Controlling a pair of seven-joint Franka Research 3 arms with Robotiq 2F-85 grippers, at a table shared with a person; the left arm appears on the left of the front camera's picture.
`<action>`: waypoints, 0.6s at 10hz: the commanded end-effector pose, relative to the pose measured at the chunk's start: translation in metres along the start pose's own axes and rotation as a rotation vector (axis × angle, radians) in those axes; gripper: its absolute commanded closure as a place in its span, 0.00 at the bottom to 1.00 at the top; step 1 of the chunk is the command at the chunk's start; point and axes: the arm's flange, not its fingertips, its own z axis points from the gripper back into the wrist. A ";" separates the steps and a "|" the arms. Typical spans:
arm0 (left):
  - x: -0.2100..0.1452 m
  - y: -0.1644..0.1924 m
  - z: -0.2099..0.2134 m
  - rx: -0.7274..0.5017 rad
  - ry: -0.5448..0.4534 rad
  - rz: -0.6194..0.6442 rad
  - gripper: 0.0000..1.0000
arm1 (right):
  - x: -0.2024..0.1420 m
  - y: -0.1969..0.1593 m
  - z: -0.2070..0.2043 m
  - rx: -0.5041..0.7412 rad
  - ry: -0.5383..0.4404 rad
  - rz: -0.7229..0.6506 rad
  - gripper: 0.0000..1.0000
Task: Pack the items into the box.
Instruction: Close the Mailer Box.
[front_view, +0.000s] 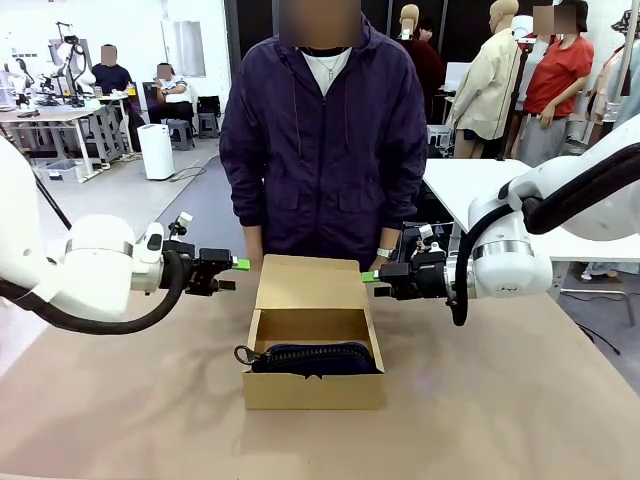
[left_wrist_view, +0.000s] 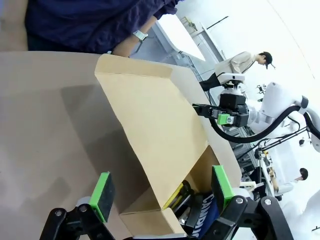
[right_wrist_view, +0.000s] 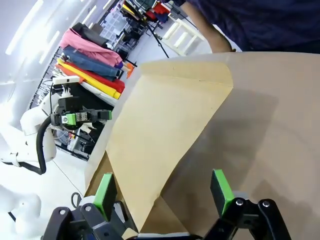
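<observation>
The brown cardboard box (front_view: 313, 390) stands open at mid-table, its lid flap (front_view: 310, 282) tilted back toward the person. A dark navy pouch (front_view: 315, 358) lies inside with its ring loop at the left. The left wrist view shows the flap (left_wrist_view: 150, 120) and, down in the box, a yellow knife (left_wrist_view: 173, 197), a black stapler (left_wrist_view: 187, 193) and the pouch (left_wrist_view: 204, 220). My left gripper (front_view: 236, 274) (left_wrist_view: 162, 192) hangs open just left of the flap. Just right of the flap (right_wrist_view: 165, 135), my right gripper (front_view: 370, 282) (right_wrist_view: 163, 192) is open too. Neither holds anything.
A person in a dark jacket (front_view: 322, 150) stands at the far edge, a hand with a wristwatch (front_view: 384, 256) close behind the box. The brown tabletop (front_view: 520, 400) has free room on both sides of the box. A white table (front_view: 470, 180) stands behind at the right.
</observation>
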 end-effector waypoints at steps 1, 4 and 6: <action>0.001 -0.005 0.005 0.017 0.012 0.003 0.00 | 0.001 0.002 -0.001 -0.003 0.012 0.012 0.00; 0.012 0.035 -0.028 -0.074 0.106 0.095 0.00 | 0.017 -0.022 -0.013 0.080 -0.011 -0.160 0.00; 0.017 0.053 -0.045 -0.173 0.095 0.130 0.00 | 0.024 -0.030 -0.019 0.141 -0.031 -0.272 0.00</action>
